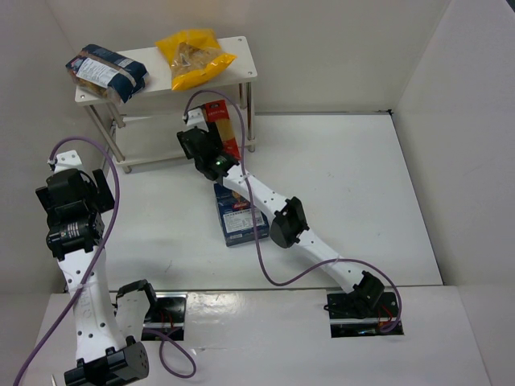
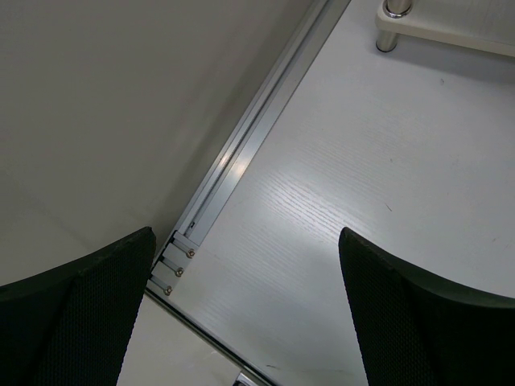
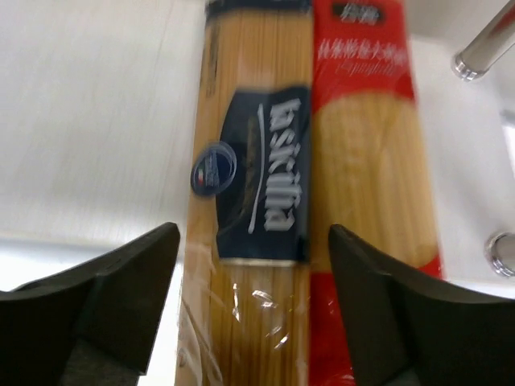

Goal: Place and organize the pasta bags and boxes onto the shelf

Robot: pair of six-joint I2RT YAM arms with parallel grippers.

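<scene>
shelf (image 1: 241, 50) top: blue bag (image 1: 105, 72), yellow bag (image 1: 193, 56) | spaghetti packs (image 3: 265, 96): side-by-side | box (image 1: 240, 219): table (image 1: 362, 185)

Right gripper (image 3: 253, 233): first spaghetti pack (image 3: 249, 193) lies directly beneath the gap between its fingers. The second spaghetti pack (image 3: 370, 161) touches it lengthwise, on the side nearer the shelf leg (image 3: 487, 48). Shelf (image 1: 241, 48) is ahead, with the left pasta bag (image 1: 105, 72) and right pasta bag (image 1: 193, 56) on its top board. Pasta box (image 1: 237, 225) is behind, on the table (image 1: 346, 185), under the forearm. Left gripper (image 1: 80, 173) is well apart to the left.
</scene>
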